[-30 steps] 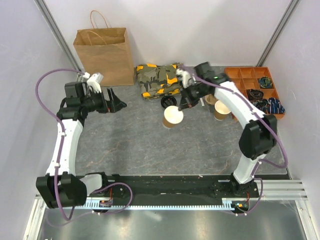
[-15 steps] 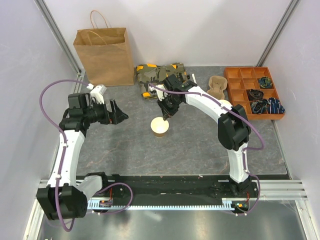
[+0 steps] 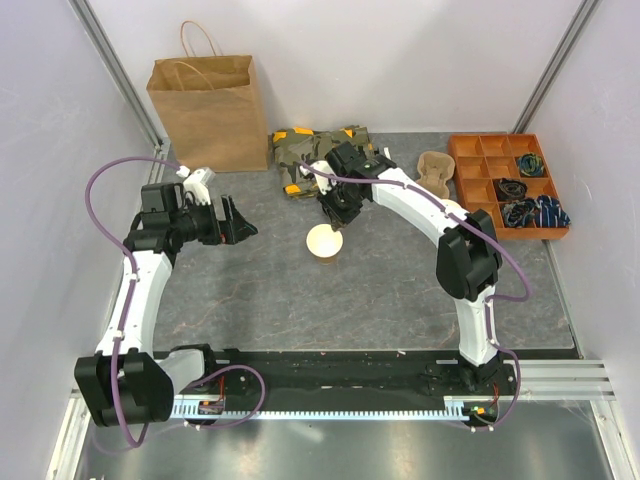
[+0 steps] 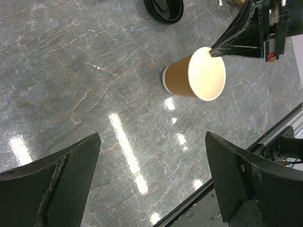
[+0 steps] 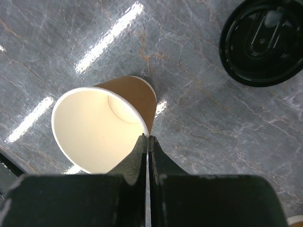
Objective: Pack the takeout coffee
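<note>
**Top view.** Brown paper cup [image 3: 324,241] sits mid-tabletop [image 3: 300,300] with no lid on it, its pale inside facing up. Right hand [image 3: 331,224] is at the cup's far rim, its arm reaching in from the cup's right. Left hand [image 3: 243,218] is well to the cup's left and apart from it, spread, holding nothing. Paper bag [image 3: 208,112] stands upright far beyond and left of the cup. Camouflage-and-orange object [image 3: 300,150] lies beyond the cup. Pulp carrier [image 3: 432,170] lies beyond and right of the cup.

**Left wrist view.** Cup is tilted, mouth turned partly toward this camera. Its base is low at the tabletop; cannot tell whether it touches. Right hand's fingers [image 4: 239,33] come in from the cup's upper right, tips on the rim. Black sip lid [image 4: 164,8] lies flat on the tabletop beyond the cup, apart from it and cut by the frame edge. Left hand's own fingers [image 4: 52,184] stand wide apart at the frame's sides. The cup is out ahead of the gap between them, untouched.

**Right wrist view.** The two fingertips [image 5: 135,163] are almost pressed together, pinching the cup's wall at the rim, one inside the mouth and one outside. The cup's pale bottom is visible. Lid lies up and right of the cup, near it but not touching.
</note>
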